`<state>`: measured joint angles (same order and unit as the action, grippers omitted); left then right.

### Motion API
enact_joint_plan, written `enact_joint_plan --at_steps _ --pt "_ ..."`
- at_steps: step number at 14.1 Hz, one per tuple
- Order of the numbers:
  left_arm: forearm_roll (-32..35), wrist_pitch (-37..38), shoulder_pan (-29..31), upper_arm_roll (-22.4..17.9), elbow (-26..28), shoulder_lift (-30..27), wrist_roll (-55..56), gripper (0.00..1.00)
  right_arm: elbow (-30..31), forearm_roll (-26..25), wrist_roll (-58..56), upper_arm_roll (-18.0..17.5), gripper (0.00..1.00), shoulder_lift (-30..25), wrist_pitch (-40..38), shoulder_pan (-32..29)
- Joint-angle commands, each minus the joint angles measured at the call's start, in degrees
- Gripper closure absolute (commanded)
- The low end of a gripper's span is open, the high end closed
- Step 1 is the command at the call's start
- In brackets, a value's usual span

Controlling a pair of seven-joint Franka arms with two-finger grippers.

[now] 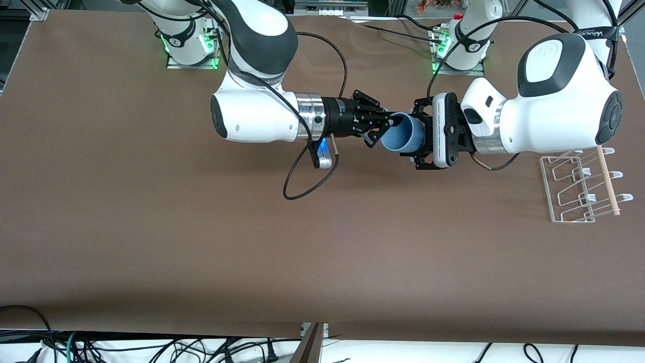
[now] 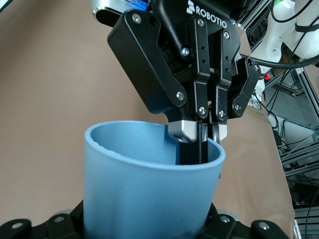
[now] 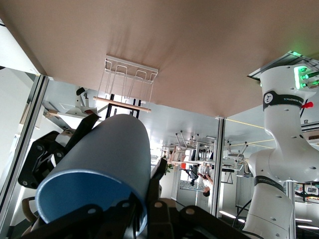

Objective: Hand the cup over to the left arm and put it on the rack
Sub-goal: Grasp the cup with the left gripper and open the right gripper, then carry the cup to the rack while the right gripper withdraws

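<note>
While both arms meet above the middle of the tabletop [image 1: 151, 227], the scene reads as follows.
Cup: the light-blue cup [image 1: 403, 133] lies on its side in the air at upper centre of the front frame, between the two tools, open mouth toward the right arm.
Right tool: the right tool [image 1: 385, 125] has its fingers [image 2: 202, 144] pinched shut on the cup's rim, one inside and one outside the wall.
Left tool: the left tool [image 1: 421, 135] sits around the cup's base end; whether it has closed on the cup, I cannot tell.
Rack: the rack [image 1: 579, 189] stands at centre right of the front frame, near the left arm's end, well apart from the cup.
</note>
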<state>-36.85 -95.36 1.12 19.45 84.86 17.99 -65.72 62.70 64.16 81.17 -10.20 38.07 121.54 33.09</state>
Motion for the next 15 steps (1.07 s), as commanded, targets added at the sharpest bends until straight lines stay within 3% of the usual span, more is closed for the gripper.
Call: enact_joint_plan --at_steps 1,3,4,9,12,15 --pt "-0.5 1.8 1.1 0.5 0.3 -0.3 -0.1 0.99 -2.1 0.4 -1.8 0.3 0.24 0.2 -0.1 -0.4" --pt "-0.4 2.8 1.2 0.1 0.1 -0.6 0.3 0.98 -2.1 -0.6 -1.6 0.4 0.14 -1.1 -1.6 -2.0" --pt "-0.4 3.5 1.2 -0.2 0.0 -0.6 1.1 0.98 -2.1 -3.0 -1.5 0.4 0.02 -1.9 -4.0 -2.9" --pt "10.2 6.4 1.6 -0.4 -0.5 -1.4 5.8 0.98 -2.0 -12.0 -1.9 1.9 0.01 -5.6 -18.1 -12.4" --pt "23.8 9.9 0.5 0.8 -0.5 -1.5 11.9 0.95 -1.8 -17.2 -6.5 6.1 0.01 -9.3 -22.8 -16.3" --pt "38.2 15.7 -2.6 1.0 0.5 -1.0 15.5 0.91 -1.9 -17.4 -13.6 12.5 0.01 -10.0 -30.0 -17.3"
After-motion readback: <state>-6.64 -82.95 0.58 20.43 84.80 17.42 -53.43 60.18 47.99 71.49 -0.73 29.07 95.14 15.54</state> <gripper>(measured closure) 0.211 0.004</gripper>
